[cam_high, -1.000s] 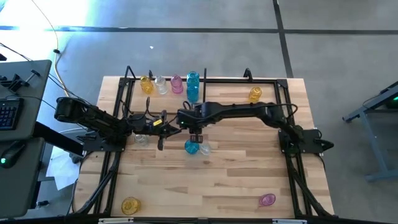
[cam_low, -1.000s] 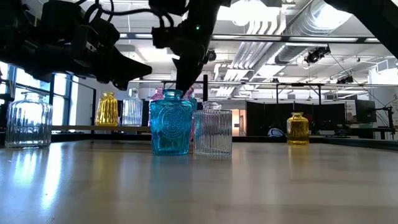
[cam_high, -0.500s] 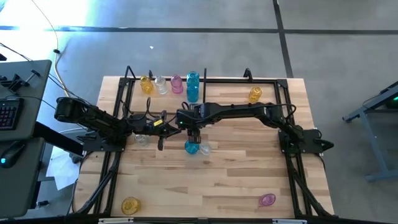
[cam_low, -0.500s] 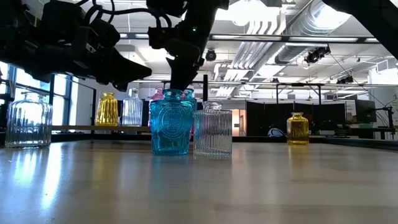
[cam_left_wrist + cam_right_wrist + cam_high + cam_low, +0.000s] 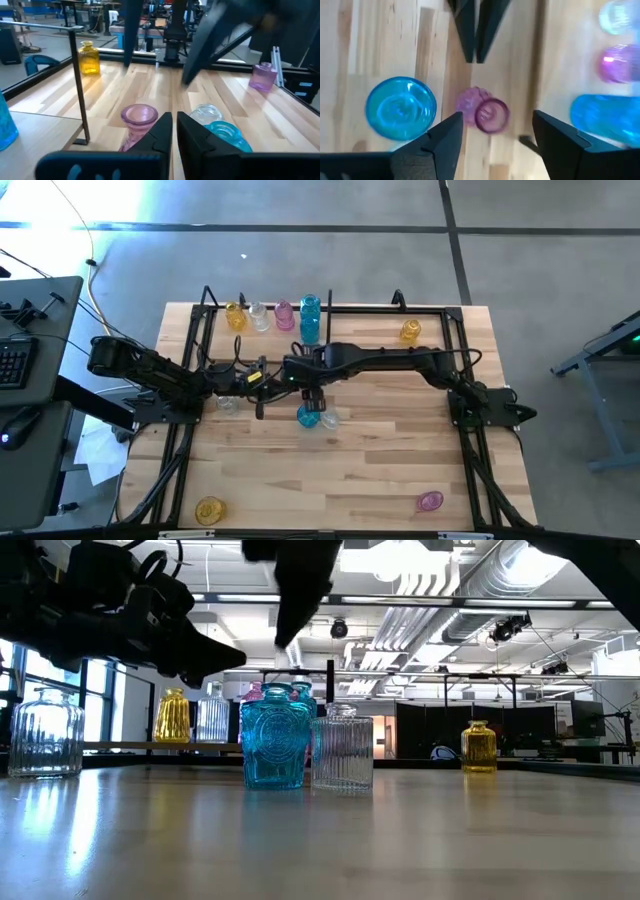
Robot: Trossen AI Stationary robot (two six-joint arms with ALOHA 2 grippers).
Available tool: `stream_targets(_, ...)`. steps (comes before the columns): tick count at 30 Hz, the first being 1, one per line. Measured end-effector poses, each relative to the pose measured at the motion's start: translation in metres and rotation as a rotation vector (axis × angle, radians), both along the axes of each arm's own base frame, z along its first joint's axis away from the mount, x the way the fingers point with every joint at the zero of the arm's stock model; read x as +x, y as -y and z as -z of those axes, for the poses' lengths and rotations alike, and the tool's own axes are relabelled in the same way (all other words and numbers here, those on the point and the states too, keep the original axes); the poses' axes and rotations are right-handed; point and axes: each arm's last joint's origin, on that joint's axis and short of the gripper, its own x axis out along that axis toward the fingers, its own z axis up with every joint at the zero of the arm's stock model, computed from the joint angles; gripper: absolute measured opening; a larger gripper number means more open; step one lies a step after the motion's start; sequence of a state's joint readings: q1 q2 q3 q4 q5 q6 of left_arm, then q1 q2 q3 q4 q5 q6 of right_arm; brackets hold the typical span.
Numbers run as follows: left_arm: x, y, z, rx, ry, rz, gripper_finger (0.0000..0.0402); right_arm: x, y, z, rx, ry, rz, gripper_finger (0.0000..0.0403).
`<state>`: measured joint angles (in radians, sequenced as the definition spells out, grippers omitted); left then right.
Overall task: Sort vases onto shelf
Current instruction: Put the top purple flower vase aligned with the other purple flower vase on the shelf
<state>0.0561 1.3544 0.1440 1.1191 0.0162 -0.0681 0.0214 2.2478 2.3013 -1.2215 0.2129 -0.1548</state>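
The right gripper (image 5: 313,393) hangs over the middle of the table with its fingers (image 5: 440,142) spread wide and nothing between them; directly below the gap stands a small pink vase (image 5: 486,112). Just beside that vase on the near side stands a teal-blue vase (image 5: 309,417), embossed with a round emblem that cannot be read, and touching it on the right is a clear ribbed vase (image 5: 342,752). The left gripper (image 5: 258,397) hovers just left of this cluster, its fingers (image 5: 159,134) pressed together on nothing. A clear vase (image 5: 228,404) stands to the left, beneath the left arm. Along the far edge, inside the black rod shelf (image 5: 330,306), a yellow (image 5: 235,315), a clear (image 5: 260,316), a pink (image 5: 285,314) and a tall blue vase (image 5: 309,319) stand in a row, with another yellow vase (image 5: 411,331) well apart to the right. Near the front edge lie a yellow vase (image 5: 209,509) at left and a pink vase (image 5: 430,501) at right.
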Motion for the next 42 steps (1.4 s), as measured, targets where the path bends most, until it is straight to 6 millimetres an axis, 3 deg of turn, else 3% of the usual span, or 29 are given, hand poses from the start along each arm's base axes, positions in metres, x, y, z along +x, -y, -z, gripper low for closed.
stream_targets(3, 0.0, 0.0, 0.0, -0.011, -0.002, -0.001, 0.0034, -0.011, -0.008, -0.021, -0.016, 0.005, 0.01, 0.0205)
stream_targets(6, 0.0, 0.0, 0.003, -0.033, -0.025, -0.004, 0.005, -0.026, -0.013, -0.023, 0.009, -0.024, 0.0, 0.0168)
stream_targets(10, -0.001, 0.0, 0.006, -0.058, -0.056, -0.008, 0.0073, -0.041, -0.017, -0.005, -0.012, -0.053, 0.074, 0.0088)
stream_targets(14, -0.001, 0.0, 0.008, -0.094, -0.077, -0.023, 0.0102, -0.057, -0.018, 0.018, -0.018, 0.059, 0.108, 0.0011)
stream_targets(20, 0.012, -0.001, 0.011, -0.146, -0.18, -0.141, 0.0166, -0.094, -0.018, 0.057, 0.056, 0.358, 0.128, 0.0026)
stream_targets(27, 0.038, 0.0, 0.012, -0.101, -0.212, -0.191, 0.0239, -0.123, -0.015, 0.07, 0.094, 0.625, 0.126, 0.0003)
stream_targets(42, 0.06, -0.006, 0.005, -0.072, -0.187, -0.173, 0.0252, -0.128, -0.015, 0.072, 0.091, 0.641, 0.119, 0.0006)
